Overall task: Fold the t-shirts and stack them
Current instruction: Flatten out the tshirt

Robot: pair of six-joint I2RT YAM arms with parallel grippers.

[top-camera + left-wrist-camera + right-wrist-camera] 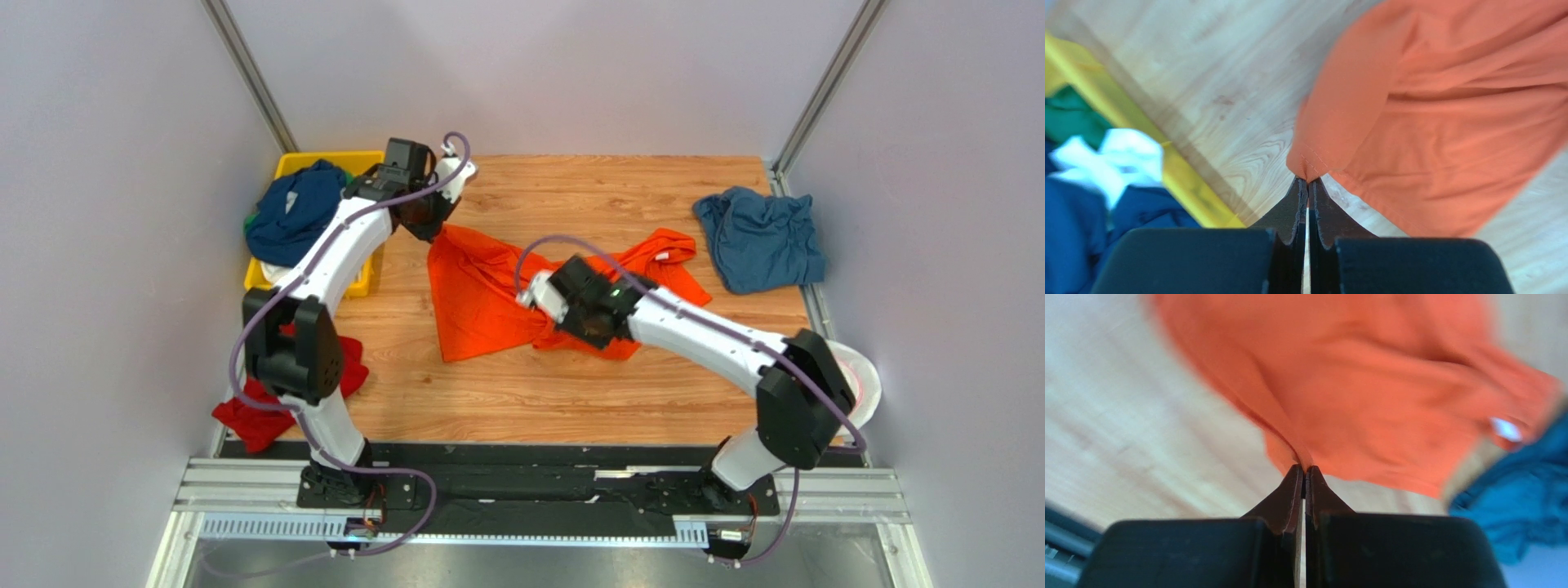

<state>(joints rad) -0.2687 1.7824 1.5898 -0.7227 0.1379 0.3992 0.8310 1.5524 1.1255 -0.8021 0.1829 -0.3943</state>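
I have the left gripper [1308,184] pinched tight on a hemmed corner of the orange shirt [485,300], both fingers pressed together with the cloth caught at the tips. That corner is the shirt's far left one, lifted just beside the yellow tray [350,158]. My right gripper [1303,471] is closed too, nipping a ridge of the same shirt at its near edge, around the middle of the table [552,392]. The right wrist view is blurred, so I cannot tell how much cloth sits between those tips. Between the two grips the orange shirt lies spread and wrinkled on the wood, with the neck and a sleeve bunched toward the right.

The blue shirt [761,239] lies crumpled near the far right corner, apart from the orange one. A navy shirt [301,208] is heaped in the tray, with green cloth [1069,116] and white cloth [1112,156] showing beside it in the left wrist view. A red shirt [252,423] hangs over the table's near left edge, partly behind the left arm. A white disc [868,380] sits at the right edge, by the right arm's elbow.
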